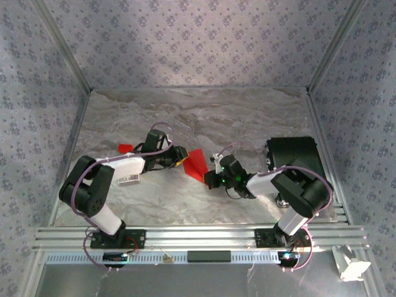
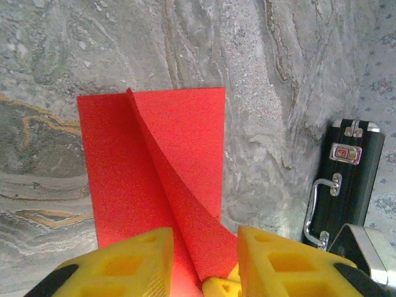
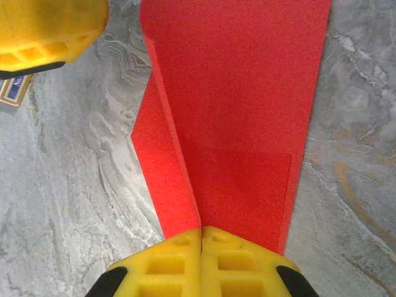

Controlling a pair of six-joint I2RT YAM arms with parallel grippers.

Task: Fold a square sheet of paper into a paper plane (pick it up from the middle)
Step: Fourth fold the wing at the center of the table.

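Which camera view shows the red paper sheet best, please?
The left wrist view: nearly the whole red paper sheet and its raised fold. The right wrist view crops it, pinched in the right tool. From above it is tiny.

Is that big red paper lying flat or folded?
Folded, partway. The square sheet of paper has a raised crease running down it, one flap lifted, and the right gripper pinches its edge.
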